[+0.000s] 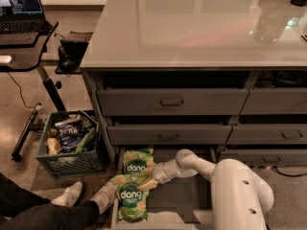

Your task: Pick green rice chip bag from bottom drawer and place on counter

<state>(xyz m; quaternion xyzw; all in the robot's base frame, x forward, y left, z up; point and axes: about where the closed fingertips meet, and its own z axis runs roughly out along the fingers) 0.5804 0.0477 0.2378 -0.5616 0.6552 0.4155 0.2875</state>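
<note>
On the speckled floor, near a person's socked foot [67, 195], the bottom drawer [177, 200] stands pulled out, and the green rice chip bag [130, 198] is seen lying flat at its near left. The gripper [149, 182] is set at that bag's far right corner; its opening cannot be told. A twin bag [138, 162] lies touching just behind, so both might be caught, or the crinkly pouch let slip. The counter [192, 32] lies farthest.
</note>
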